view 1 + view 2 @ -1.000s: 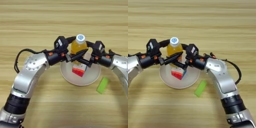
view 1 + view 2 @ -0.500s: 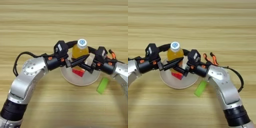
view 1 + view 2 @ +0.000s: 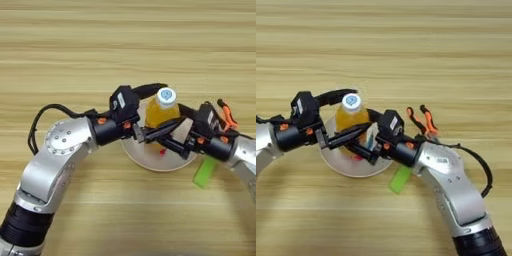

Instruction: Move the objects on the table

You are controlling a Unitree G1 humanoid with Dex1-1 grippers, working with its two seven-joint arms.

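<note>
Orange-drink bottle with white cap (image 3: 162,107) is held in the air over the round cream plate (image 3: 145,155) at frame centre; left gripper (image 3: 150,134) and right gripper (image 3: 172,145) meet there, finger states unclear. Next probably calls for the left gripper to let go, leaving it in the right gripper.

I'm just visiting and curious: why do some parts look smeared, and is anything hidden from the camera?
Left eye view: the black fingers over the round cream plate look smeared; the puzzle cube is mostly hidden, only a red bit showing. Right eye view: the orange-drink bottle with white cap and orange-handled pliers read clearly.
</note>
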